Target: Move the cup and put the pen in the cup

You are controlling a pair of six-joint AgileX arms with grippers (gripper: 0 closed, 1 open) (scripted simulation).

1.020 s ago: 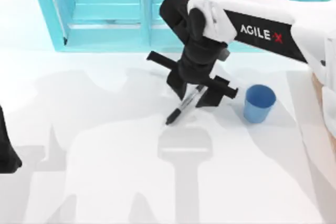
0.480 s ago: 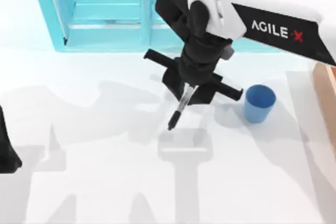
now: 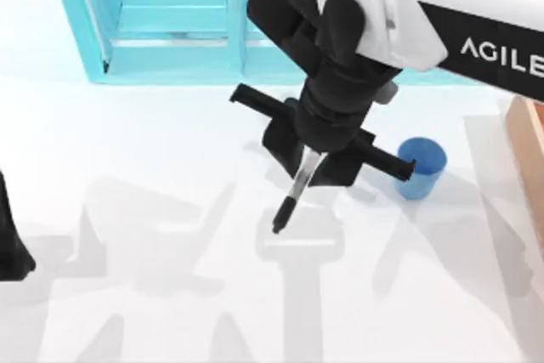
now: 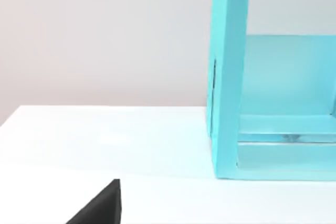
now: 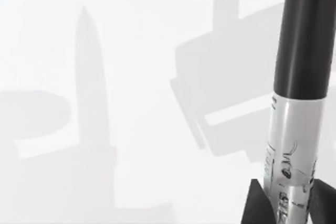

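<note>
My right gripper (image 3: 308, 167) has its jaws clamped on the pen (image 3: 297, 186), which hangs nearly upright from them with its black tip lowest, clear of the table (image 3: 153, 235) near the middle. In the right wrist view the pen (image 5: 299, 93) runs away from my fingers (image 5: 257, 205): the grey-white printed barrel sits between them and the black end points down toward the bare white surface, where only shadows lie.

Working down by size: the turquoise shelf unit (image 3: 170, 23) stands along the far edge of the table, well apart from anything I need. My right arm reaches in from the right side, over the centre. My left arm is parked at the left edge, its gripper (image 3: 13, 252) a dark shape low at the table's side; I cannot tell how its jaws stand. The left wrist view looks across to the shelf unit (image 4: 231, 77).

The cup (image 3: 419, 167) stands upright, mouth open, on the table to the right of my right gripper, near it but not under the pen.

As I judge it, the grasp and lift of the pen are done. Whether the cup stands where it is meant to, I cannot say. What is left is carrying the pen sideways over the cup's mouth, lowering it in, and letting go.
</note>
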